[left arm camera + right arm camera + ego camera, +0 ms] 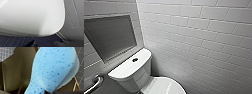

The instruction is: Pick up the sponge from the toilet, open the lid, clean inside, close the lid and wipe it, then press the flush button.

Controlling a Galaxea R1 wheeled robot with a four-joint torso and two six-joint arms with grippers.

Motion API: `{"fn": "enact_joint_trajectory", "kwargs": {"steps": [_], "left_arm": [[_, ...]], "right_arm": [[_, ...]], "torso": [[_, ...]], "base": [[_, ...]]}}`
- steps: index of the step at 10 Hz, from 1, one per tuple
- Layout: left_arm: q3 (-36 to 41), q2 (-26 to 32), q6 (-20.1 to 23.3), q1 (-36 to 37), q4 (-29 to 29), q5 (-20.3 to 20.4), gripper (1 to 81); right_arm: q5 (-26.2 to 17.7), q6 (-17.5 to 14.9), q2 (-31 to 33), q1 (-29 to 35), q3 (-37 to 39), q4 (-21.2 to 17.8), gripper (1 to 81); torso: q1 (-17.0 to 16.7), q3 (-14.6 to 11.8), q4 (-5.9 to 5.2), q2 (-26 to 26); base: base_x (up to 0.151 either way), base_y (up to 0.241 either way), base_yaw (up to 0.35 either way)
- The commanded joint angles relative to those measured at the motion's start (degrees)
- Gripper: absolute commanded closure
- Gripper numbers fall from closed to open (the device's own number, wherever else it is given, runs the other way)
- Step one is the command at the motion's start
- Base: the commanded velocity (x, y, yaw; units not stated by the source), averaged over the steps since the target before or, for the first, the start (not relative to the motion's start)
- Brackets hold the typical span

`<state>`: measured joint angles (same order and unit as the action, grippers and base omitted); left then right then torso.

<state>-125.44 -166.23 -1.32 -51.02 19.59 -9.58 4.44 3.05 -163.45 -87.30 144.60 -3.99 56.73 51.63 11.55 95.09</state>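
Note:
The white toilet (131, 68) stands in the corner, its tank top carrying a round flush button (135, 60). Below the tank the oval lid (164, 86) lies shut over the bowl. The lid (32, 17) shows broad and glossy close under my left gripper (45, 43), which is open and holds nothing. In the right wrist view the bright blue sponge (55, 68) looms large, speckled with darker pores. My right gripper (50, 92) is shut on the sponge, pinching its narrow end.
White tiled walls (196, 37) close in on the right and behind the tank. A recessed grey panel (109, 35) sits in the left wall, with a metal grab bar (94, 85) below it. Dark blue floor tiles (16, 41) lie under the lid's edge.

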Motion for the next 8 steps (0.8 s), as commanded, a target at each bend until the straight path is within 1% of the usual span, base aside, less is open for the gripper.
{"fn": "enact_joint_trajectory", "kwargs": {"steps": [1,3,4,8], "left_arm": [[-0.9,-0.8,0.1,6.4,6.5,-0.4,1.0],[-2.0,-0.9,0.0,6.6,11.1,1.1,1.0],[-2.0,-1.0,-0.2,6.7,12.3,1.1,1.0],[-1.7,-1.7,-0.6,6.7,13.0,1.1,1.0]], "right_arm": [[-3.0,0.3,-0.1,1.9,2.1,-0.8,81.1],[-3.0,0.3,-0.9,2.1,3.4,-0.8,81.1],[-3.0,0.3,-1.2,2.1,3.7,-0.9,81.1],[-3.1,0.3,-1.6,2.4,4.3,-0.8,81.1]], "torso": [[0.0,0.0,0.0,0.0],[0.0,0.0,0.0,0.0],[0.0,0.0,0.0,0.0],[0.0,0.0,0.0,0.0]], "base": [[0.0,0.0,0.0],[0.0,0.0,0.0],[0.0,0.0,0.0],[0.0,0.0,0.0]]}}
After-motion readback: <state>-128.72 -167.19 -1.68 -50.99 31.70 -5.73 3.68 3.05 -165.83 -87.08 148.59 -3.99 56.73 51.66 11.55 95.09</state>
